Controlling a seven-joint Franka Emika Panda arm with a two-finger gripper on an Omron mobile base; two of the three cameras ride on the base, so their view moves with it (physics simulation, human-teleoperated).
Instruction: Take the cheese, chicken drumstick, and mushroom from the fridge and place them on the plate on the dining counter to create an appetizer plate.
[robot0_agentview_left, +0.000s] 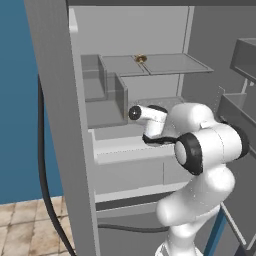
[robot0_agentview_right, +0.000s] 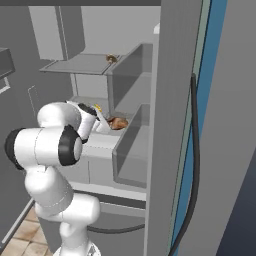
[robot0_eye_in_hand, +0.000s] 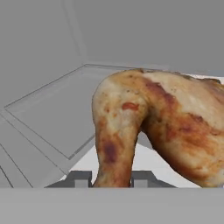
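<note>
Inside the fridge (robot0_agentview_left: 150, 30), pale grey walls and thin shelves surround your tool (robot0_eye_in_hand: 111, 178), which reaches onto the middle shelf. The chicken drumstick (robot0_eye_in_hand: 166, 127) lies there, its narrow end standing between the two fingertips (robot0_eye_in_hand: 78, 178); you look nearly closed on it, though I cannot tell if the grip is firm. Squeeze squarely, lift straight, then back out low under the upper shelf holding the mushroom (robot0_agentview_left: 141, 58). A yellow sliver beside the drumstick may be the cheese (robot0_agentview_right: 98, 107)
</note>
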